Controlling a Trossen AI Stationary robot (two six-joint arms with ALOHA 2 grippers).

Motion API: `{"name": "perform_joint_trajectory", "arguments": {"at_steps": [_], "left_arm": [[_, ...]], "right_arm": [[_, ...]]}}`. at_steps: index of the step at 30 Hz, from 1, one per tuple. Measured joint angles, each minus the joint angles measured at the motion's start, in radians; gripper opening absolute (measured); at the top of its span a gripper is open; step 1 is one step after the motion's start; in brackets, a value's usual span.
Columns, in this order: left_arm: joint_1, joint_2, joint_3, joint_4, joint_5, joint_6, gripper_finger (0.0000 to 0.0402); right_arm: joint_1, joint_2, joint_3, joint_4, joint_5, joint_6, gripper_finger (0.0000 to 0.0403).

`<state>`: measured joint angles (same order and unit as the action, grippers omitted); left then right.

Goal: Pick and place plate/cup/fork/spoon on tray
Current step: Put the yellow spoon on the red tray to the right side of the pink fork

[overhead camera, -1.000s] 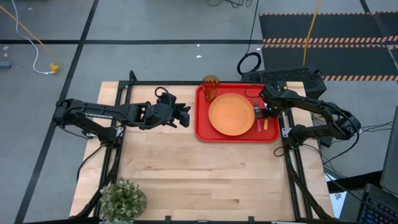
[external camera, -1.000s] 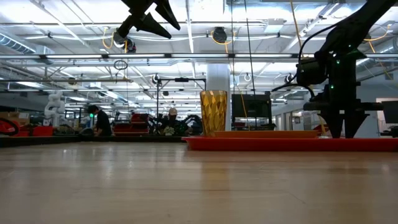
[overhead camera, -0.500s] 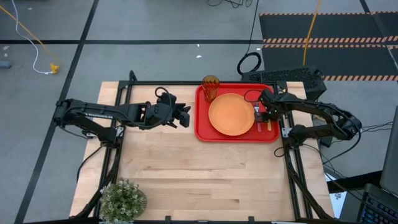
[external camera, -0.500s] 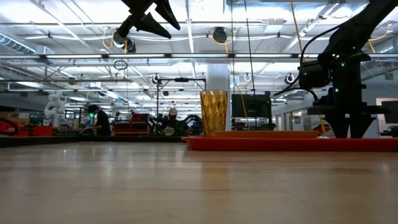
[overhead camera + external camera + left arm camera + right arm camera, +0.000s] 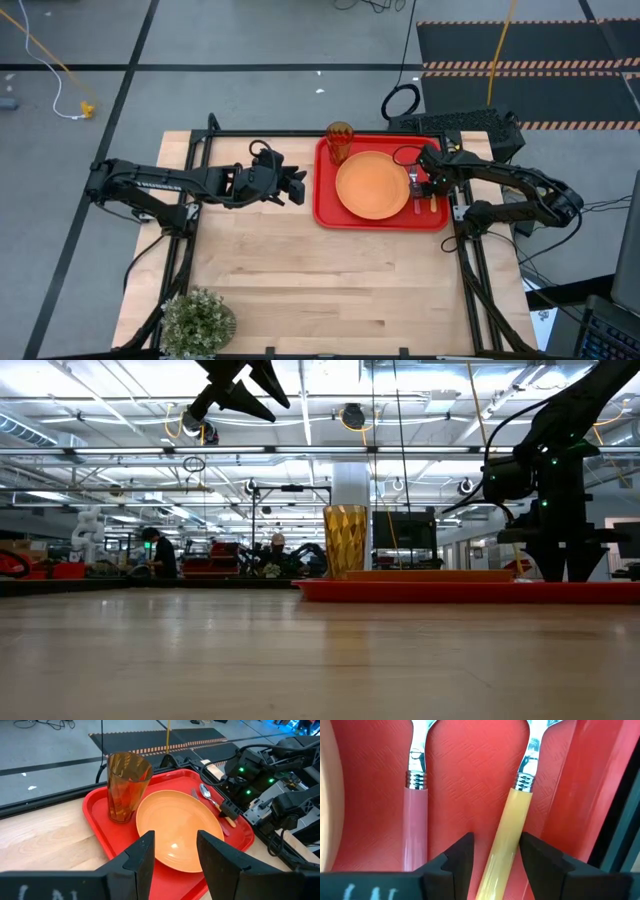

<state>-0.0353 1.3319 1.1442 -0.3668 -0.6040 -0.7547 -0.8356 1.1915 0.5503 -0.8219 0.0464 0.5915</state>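
Note:
The red tray [image 5: 325, 215] lies at the table's far right. On it the orange plate [image 5: 372, 184] lies flat, and the amber cup [image 5: 338, 140] stands upright at the tray's far left corner. The red-handled fork [image 5: 417, 195] and the yellow-handled spoon [image 5: 432, 203] lie side by side on the tray floor, right of the plate. My right gripper [image 5: 428, 185] is open and points down over the spoon. Its fingers stand on either side of the yellow handle [image 5: 507, 830]. My left gripper [image 5: 300, 187] is open and empty, held high left of the tray. My right gripper comes from above with one finger on each side of the spoon's handle, which lies flat on the tray. A gap shows between the handle and one finger. The handle lies close to the other finger [image 5: 540, 855], and I cannot tell whether they touch.
A small potted plant [image 5: 197, 320] stands at the table's near left corner. The tray's raised right rim [image 5: 600, 795] runs close beside the spoon. Bare wood stretches from the tray to the table's near edge and left of the tray, below the left arm.
My right gripper has gone a little toward the table's near edge, low over the tray. The spoon has shifted to the right and lies farther from the fork than before.

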Motion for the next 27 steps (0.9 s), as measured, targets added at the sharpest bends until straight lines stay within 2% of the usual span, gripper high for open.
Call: {"name": "perform_joint_trajectory", "arguments": {"at_steps": [27], "left_arm": [[0.000, 0.000, 0.000, 0.000, 0.000, 0.019, 0.0147]], "right_arm": [[0.000, 0.000, 0.000, 0.002, 0.002, -0.031, 0.0153]]}}
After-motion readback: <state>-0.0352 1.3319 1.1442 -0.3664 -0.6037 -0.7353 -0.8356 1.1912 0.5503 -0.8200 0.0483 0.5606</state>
